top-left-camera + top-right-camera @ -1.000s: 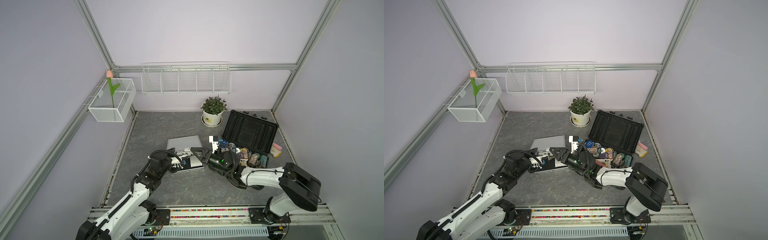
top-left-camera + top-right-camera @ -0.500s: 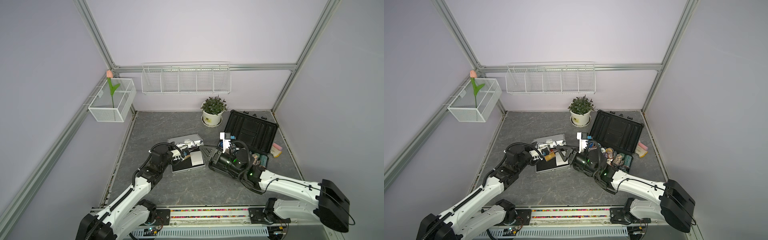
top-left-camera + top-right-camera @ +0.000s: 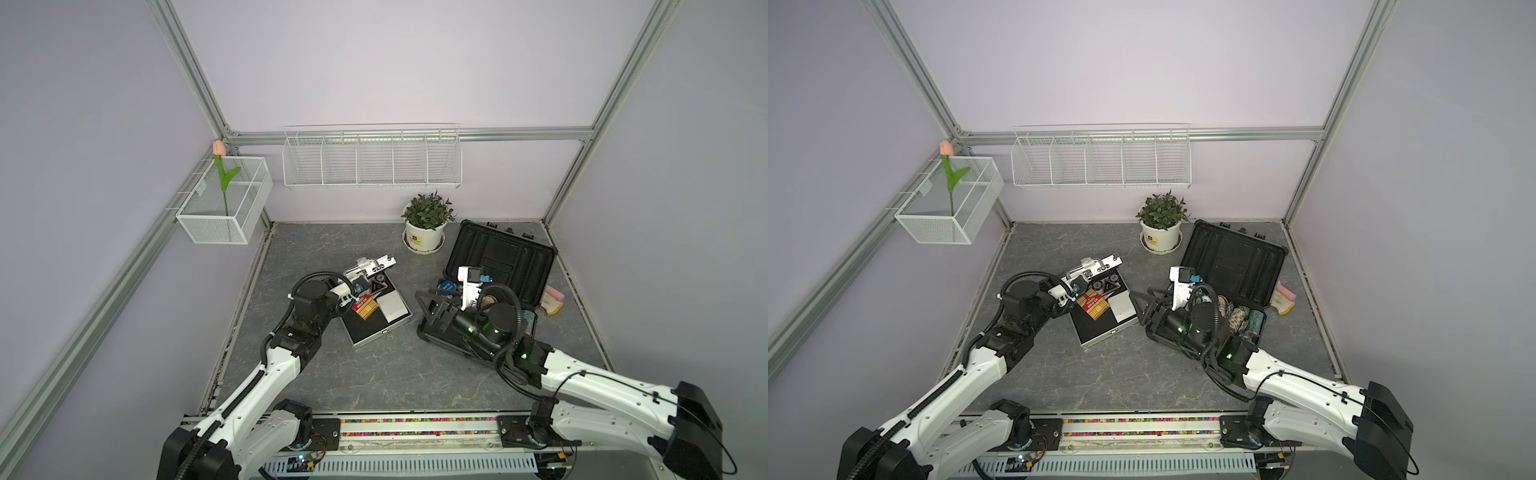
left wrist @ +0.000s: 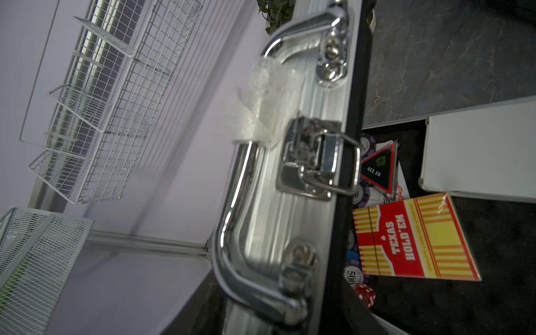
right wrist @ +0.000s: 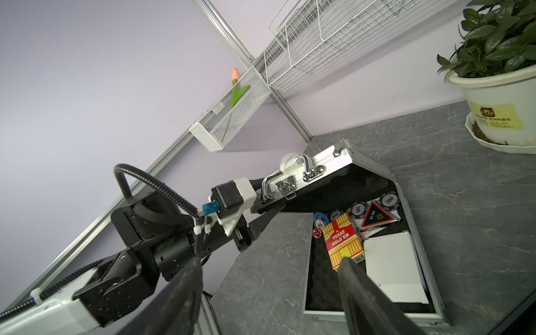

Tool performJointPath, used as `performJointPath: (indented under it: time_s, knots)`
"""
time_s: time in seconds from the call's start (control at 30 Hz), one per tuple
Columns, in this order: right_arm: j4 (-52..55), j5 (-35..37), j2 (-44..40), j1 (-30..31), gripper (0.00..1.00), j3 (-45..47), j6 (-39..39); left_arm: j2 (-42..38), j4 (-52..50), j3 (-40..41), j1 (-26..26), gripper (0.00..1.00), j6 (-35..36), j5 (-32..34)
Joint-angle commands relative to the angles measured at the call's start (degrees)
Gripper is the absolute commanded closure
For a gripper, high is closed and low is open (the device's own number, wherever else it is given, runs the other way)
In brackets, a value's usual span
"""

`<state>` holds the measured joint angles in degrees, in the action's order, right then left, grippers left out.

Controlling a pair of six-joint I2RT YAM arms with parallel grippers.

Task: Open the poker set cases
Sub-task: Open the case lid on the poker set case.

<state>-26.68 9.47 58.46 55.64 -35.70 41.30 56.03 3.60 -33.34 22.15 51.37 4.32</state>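
The silver ribbed case [image 3: 370,328] lies left of centre in both top views with its lid [image 3: 374,264] tilted up. My left gripper [image 5: 262,200] holds the lid's front rim beside the handle [image 4: 232,232] and latch [image 4: 316,162]. Inside lie a red card box [image 5: 342,240], a white box [image 5: 391,261] and chips. The dark grey case [image 3: 503,257] stands open at the right, with chip rolls [image 3: 1241,320] in its base. My right gripper [image 3: 428,313] is open and empty, between the two cases, pointing at the silver one.
A potted plant [image 3: 426,224] stands at the back between the cases. A wire shelf [image 3: 372,158] hangs on the back wall and a wire basket [image 3: 224,203] with a tulip on the left wall. Pink and yellow items [image 3: 552,299] lie right of the dark case.
The silver case's lid has risen further, lifted by my left gripper. My right gripper has drawn back from the silver case toward the dark one, and its jaws have widened.
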Motion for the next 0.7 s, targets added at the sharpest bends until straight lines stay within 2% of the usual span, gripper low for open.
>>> performJointPath:
  time_s: [0.0,0.33,0.67]
  knots:
    - [1.71,1.19,0.28,-0.09,0.24,-1.39,-2.45,0.17,4.58,-2.58,-1.23,0.44,-8.0,-2.94]
    - [0.07,-1.37,3.79,-0.32,0.23,-2.53,-1.74,2.48,5.76,-4.49,-4.95,0.39,-12.17,-2.43]
    - [1.26,-4.81,5.79,-0.79,0.21,-5.08,-1.62,6.91,6.25,-9.19,-8.35,0.28,-20.72,-0.5]
